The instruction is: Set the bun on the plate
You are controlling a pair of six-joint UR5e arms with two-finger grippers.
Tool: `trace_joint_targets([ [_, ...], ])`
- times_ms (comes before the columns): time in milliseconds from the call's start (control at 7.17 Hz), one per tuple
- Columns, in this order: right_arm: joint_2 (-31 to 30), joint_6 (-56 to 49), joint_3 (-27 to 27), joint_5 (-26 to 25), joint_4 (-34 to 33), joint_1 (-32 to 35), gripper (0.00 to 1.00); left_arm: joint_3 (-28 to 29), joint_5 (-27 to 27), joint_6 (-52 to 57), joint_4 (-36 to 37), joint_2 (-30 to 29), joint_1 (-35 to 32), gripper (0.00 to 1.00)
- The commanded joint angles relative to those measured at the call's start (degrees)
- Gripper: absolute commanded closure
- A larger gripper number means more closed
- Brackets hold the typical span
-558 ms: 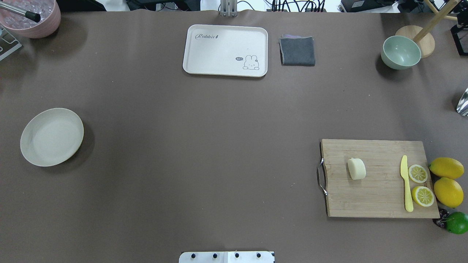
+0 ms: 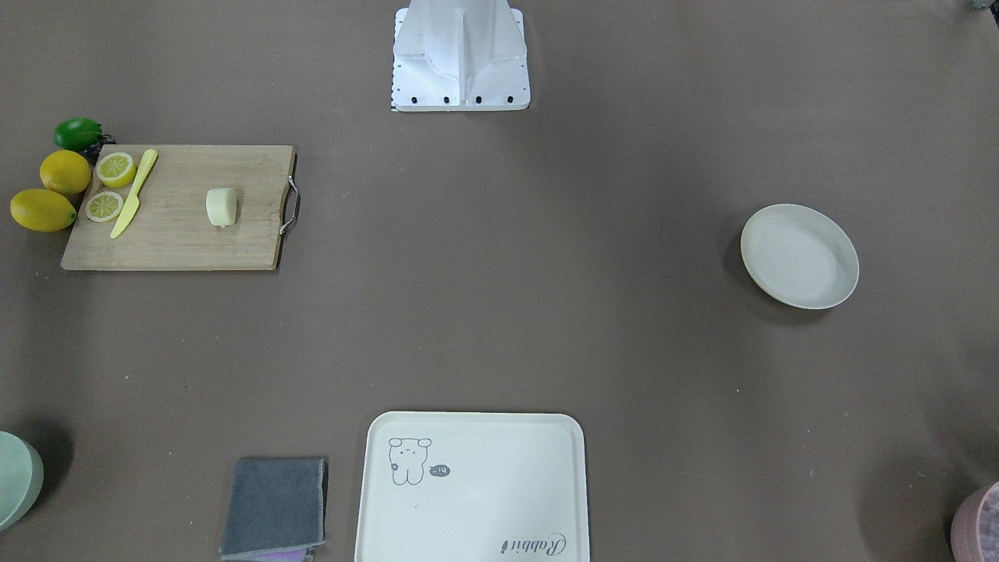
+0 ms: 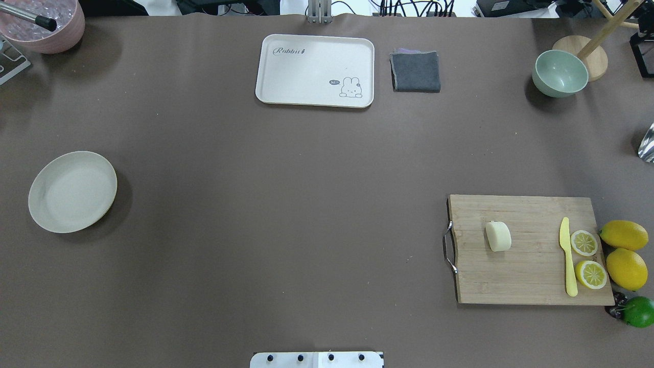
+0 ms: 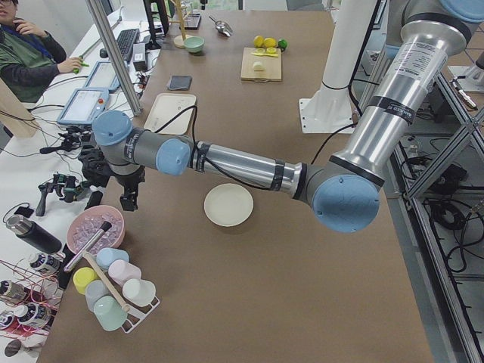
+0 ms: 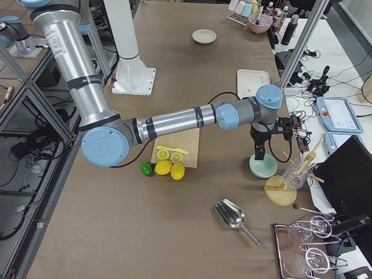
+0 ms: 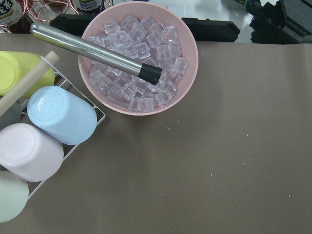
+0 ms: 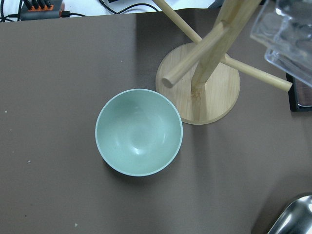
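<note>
The bun (image 3: 498, 236) (image 2: 221, 207), a pale cream lump, lies on a wooden cutting board (image 3: 531, 276) at my right front. Far across the table, at my left, the round cream plate (image 3: 72, 191) (image 2: 798, 256) (image 4: 228, 204) holds nothing. My left gripper (image 4: 133, 198) appears only in the exterior left view, hanging by the pink ice bowl (image 6: 140, 58), well past the plate. My right gripper (image 5: 258, 153) appears in the exterior right view, above the green bowl (image 7: 139, 131), far from the bun. Both grippers are open.
On the board lie a yellow knife (image 3: 567, 258) and two lemon halves (image 3: 584, 243); whole lemons (image 3: 624, 235) and a lime (image 3: 638, 312) sit beside it. A rabbit tray (image 3: 315, 70) and a grey cloth (image 3: 416, 71) lie at the far edge. A cup rack (image 6: 44, 141) and a wooden stand (image 7: 204, 83) stand near the corners.
</note>
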Motion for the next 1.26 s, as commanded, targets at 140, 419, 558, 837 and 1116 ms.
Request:
trace_joint_targets([
  [140, 0.4, 0.1, 0.2, -0.1, -0.1, 0.0, 0.00, 0.1, 0.5, 0.2, -1.6, 0.1, 0.4, 0.02],
  [419, 0.4, 0.1, 0.3, 0.0, 0.0, 0.0, 0.00, 0.3, 0.1, -0.7, -1.5, 1.3, -0.3, 0.02],
  [558, 0.7, 0.1, 0.4, 0.0, 0.0, -0.1, 0.00, 0.3, 0.0, -1.2, -1.5, 1.4, -1.0, 0.02],
  [837, 0.9, 0.1, 2.0, 0.0, 0.0, -0.3, 0.00, -0.2, -0.1, -2.6, -3.1, 1.4, -1.7, 0.02],
  [1116, 1.6, 0.2, 2.1, 0.1, 0.0, -0.3, 0.00, -1.5, -0.2, -2.3, -3.8, 2.8, -1.2, 0.02],
])
